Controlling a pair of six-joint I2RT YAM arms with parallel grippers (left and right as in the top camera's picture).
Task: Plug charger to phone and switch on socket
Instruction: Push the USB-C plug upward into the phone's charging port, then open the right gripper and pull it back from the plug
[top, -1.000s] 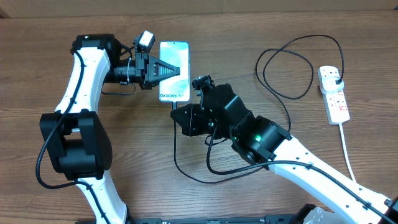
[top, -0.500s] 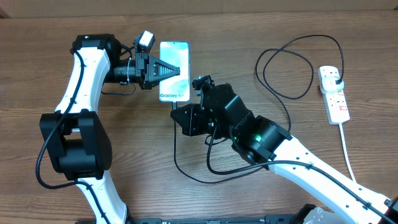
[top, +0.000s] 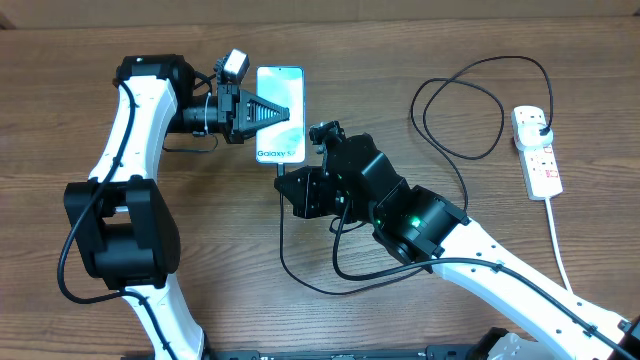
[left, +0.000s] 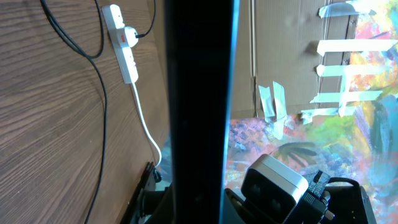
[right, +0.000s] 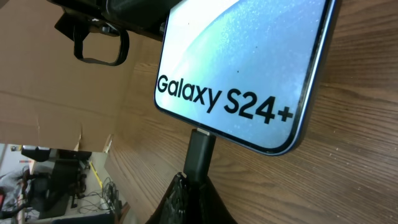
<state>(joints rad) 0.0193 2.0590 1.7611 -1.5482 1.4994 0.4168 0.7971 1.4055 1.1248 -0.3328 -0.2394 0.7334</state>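
Observation:
The phone (top: 281, 112) is held above the table with its light blue screen up, reading "Galaxy S24+" (right: 242, 68). My left gripper (top: 270, 113) is shut on the phone's front and back faces; in the left wrist view the phone's dark edge (left: 199, 106) fills the middle. My right gripper (top: 290, 183) is shut on the charger's black connector (right: 199, 155), whose tip sits at the port on the phone's bottom edge. The black cable (top: 450, 115) loops across the table to a white plug in the white socket strip (top: 537, 148), also seen in the left wrist view (left: 122, 41).
The strip's thick white cord (top: 560, 245) runs toward the front right edge. Cable slack (top: 300, 275) loops on the wood in front of my right arm. A cardboard wall (top: 330, 12) lines the far edge.

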